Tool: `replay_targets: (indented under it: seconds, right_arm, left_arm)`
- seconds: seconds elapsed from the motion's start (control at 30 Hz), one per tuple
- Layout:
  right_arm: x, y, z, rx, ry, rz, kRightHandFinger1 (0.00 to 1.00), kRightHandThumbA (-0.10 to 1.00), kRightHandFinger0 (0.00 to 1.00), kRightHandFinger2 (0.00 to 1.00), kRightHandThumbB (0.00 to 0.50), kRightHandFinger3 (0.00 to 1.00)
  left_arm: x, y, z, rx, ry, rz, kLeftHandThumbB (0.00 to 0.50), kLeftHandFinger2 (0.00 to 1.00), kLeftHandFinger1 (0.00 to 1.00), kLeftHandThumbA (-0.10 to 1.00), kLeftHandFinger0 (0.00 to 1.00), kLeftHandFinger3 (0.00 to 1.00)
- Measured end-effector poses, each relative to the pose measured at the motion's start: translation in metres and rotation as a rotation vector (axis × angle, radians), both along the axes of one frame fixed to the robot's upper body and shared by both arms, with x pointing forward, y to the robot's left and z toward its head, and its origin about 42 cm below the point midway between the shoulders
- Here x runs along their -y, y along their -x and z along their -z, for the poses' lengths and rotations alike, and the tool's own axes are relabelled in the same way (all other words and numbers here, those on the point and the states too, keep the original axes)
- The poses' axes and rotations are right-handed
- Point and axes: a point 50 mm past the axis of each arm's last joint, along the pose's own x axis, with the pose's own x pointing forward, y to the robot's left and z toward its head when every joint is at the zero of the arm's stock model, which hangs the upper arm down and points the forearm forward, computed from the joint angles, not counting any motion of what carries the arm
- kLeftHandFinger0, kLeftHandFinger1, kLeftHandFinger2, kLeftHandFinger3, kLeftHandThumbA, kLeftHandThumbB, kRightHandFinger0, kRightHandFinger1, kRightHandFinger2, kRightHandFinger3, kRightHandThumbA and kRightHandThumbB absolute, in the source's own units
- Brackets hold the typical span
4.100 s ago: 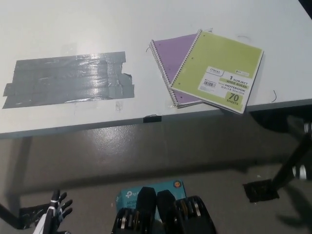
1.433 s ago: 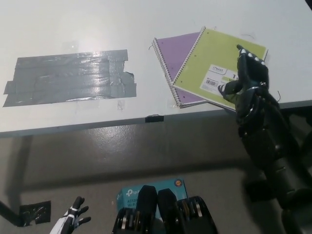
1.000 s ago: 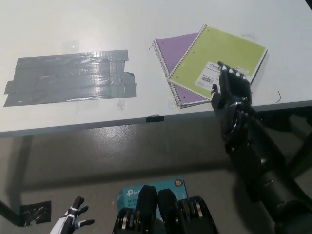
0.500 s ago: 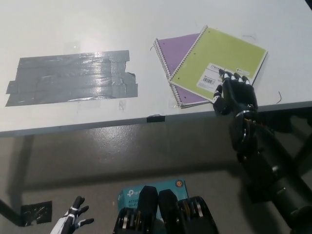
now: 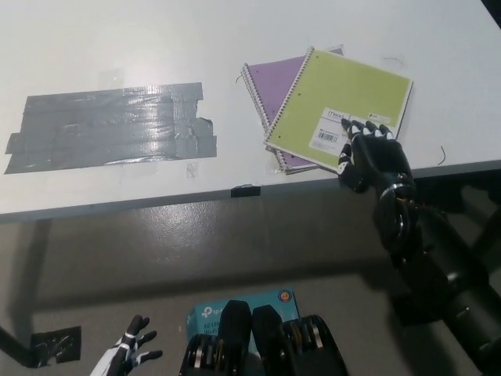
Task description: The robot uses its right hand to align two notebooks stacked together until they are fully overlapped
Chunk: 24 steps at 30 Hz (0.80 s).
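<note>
A green spiral notebook (image 5: 337,106) lies skewed on top of a purple notebook (image 5: 270,86) near the front edge of the white table (image 5: 117,47). The purple cover shows at the upper left and along the lower left edge of the green one. My black right hand (image 5: 371,153) rests with spread fingertips on the green notebook's near right corner, over its white label, holding nothing. My white left hand (image 5: 129,356) hangs low at the bottom left, fingers apart, far from the table.
A wide patch of grey tape (image 5: 109,125) lies on the table's left half. A small dark clip (image 5: 244,190) sits on the table's front edge. A teal box (image 5: 235,305) lies on the floor below.
My right hand came in from the right and settled on the green notebook's near corner. The green notebook has turned and slid left over the purple one, covering more of it.
</note>
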Motion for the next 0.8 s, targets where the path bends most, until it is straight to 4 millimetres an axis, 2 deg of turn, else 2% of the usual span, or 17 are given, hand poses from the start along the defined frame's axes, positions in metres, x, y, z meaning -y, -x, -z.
replay_targets:
  seconds: [0.07,0.1,0.2,0.23,0.3,0.33,0.4,0.43,0.47,0.57,0.7,0.8]
  right_arm:
    - [0.003,0.0,0.001,0.002,0.024,-0.013,1.0,1.0,1.0,1.0,0.339,1.0]
    - [0.005,0.001,0.002,0.003,0.04,-0.022,1.0,1.0,1.0,1.0,0.339,1.0]
    - [0.011,0.001,0.003,0.009,0.096,-0.056,1.0,1.0,1.0,1.0,0.335,1.0]
    - [0.013,0.002,0.004,0.011,0.116,-0.069,1.0,1.0,1.0,1.0,0.3,1.0]
    - [0.018,0.002,0.005,0.02,0.172,-0.105,1.0,1.0,1.0,1.0,0.308,1.0]
    - [0.02,0.002,0.005,0.025,0.201,-0.127,1.0,1.0,1.0,1.0,0.3,1.0]
    - [0.026,0.002,0.004,0.033,0.262,-0.168,1.0,1.0,1.0,1.0,0.319,1.0]
    - [0.028,0.002,0.004,0.037,0.29,-0.19,1.0,1.0,1.0,1.0,0.314,1.0]
    - [0.032,0.002,0.003,0.04,0.313,-0.206,1.0,1.0,1.0,1.0,0.321,1.0]
    - [0.038,0.002,0.002,0.046,0.368,-0.254,1.0,1.0,1.0,1.0,0.297,1.0]
    - [0.044,0.001,-0.001,0.055,0.426,-0.302,1.0,1.0,1.0,1.0,0.281,1.0]
    - [0.048,-0.002,-0.005,0.061,0.485,-0.343,1.0,1.0,1.0,1.0,0.292,1.0]
  left_arm:
    - [0.0,0.0,0.0,0.001,0.001,0.001,0.5,0.92,0.75,1.0,0.59,1.0]
    - [0.0,0.0,0.0,0.001,0.001,0.001,0.5,0.91,0.76,1.0,0.63,1.0]
    - [0.0,0.0,0.0,0.002,0.001,0.001,0.5,0.89,0.76,1.0,0.63,1.0]
    - [0.0,0.0,0.0,0.002,0.001,0.001,0.5,0.9,0.73,1.0,0.61,1.0]
    - [0.0,0.0,0.0,0.002,0.001,0.001,0.5,0.89,0.67,1.0,0.53,1.0]
    - [0.0,0.0,0.0,0.002,0.002,0.001,0.5,0.89,0.69,1.0,0.56,1.0]
    - [0.0,0.0,0.0,0.002,0.002,0.001,0.5,0.9,0.7,1.0,0.63,1.0]
    - [0.0,0.0,0.0,0.002,0.001,0.001,0.5,0.89,0.73,1.0,0.69,1.0]
    - [0.0,0.0,0.0,0.002,0.001,0.002,0.5,0.88,0.72,1.0,0.67,1.0]
    - [0.0,-0.001,0.0,0.004,0.0,0.003,0.5,0.87,0.73,1.0,0.67,1.0]
    - [0.0,-0.001,-0.001,0.004,0.002,0.005,0.5,0.91,0.75,1.0,0.63,1.0]
    - [0.001,-0.002,-0.001,0.004,0.004,0.011,0.5,0.92,0.75,1.0,0.65,1.0]
